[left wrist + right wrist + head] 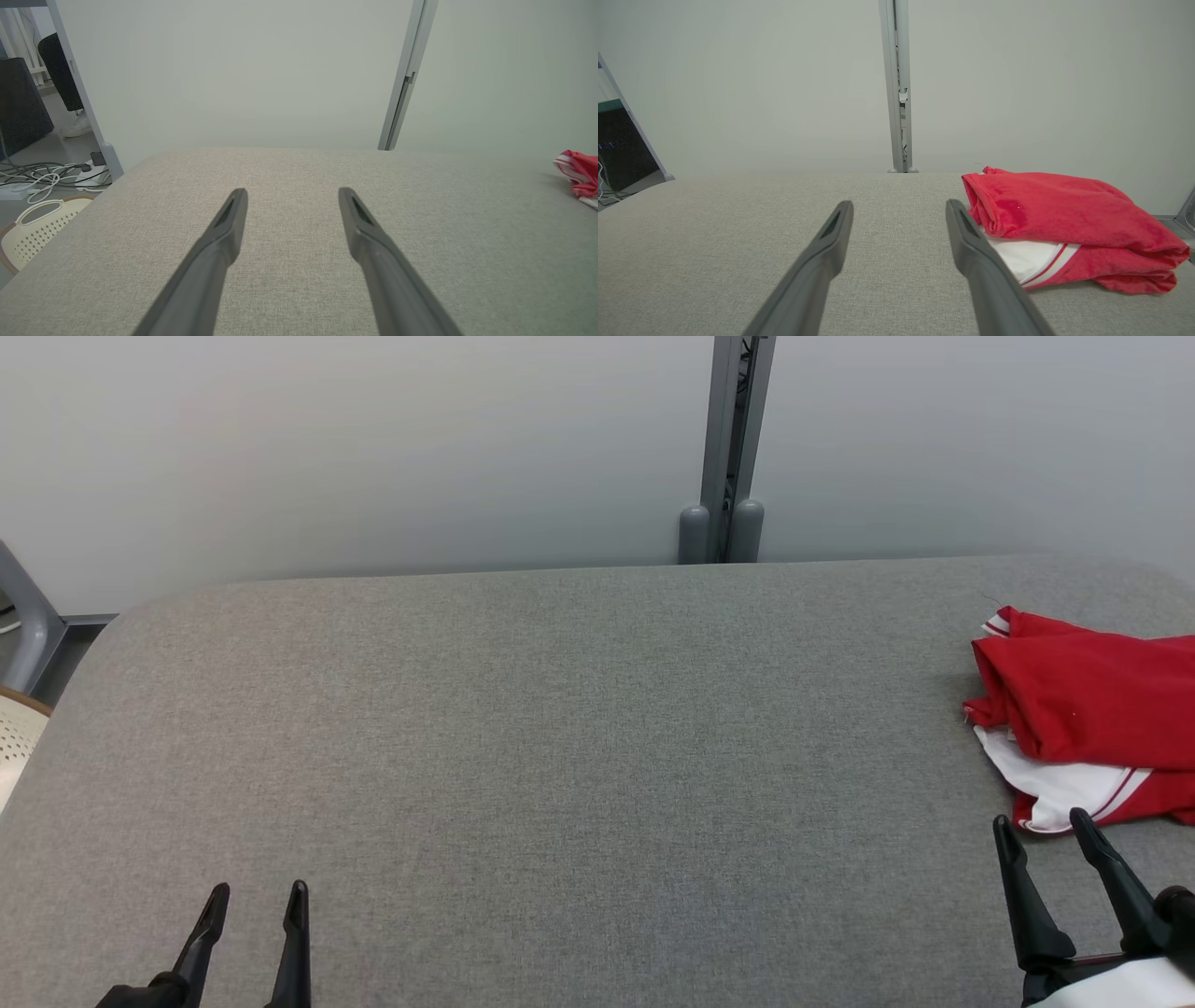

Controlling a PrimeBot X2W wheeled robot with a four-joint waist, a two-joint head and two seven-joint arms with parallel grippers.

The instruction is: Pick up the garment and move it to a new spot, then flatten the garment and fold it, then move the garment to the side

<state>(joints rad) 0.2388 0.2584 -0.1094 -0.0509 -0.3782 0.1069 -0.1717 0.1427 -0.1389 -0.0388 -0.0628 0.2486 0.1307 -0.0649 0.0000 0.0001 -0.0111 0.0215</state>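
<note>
The limp garment at the tabletop's right edge is likely best pinched by its fold; all jaws are spread wide, empty.

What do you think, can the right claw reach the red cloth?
Probably yes. The right claw is open and sits right next to the cloth, and nothing on the table lies between them.
</note>
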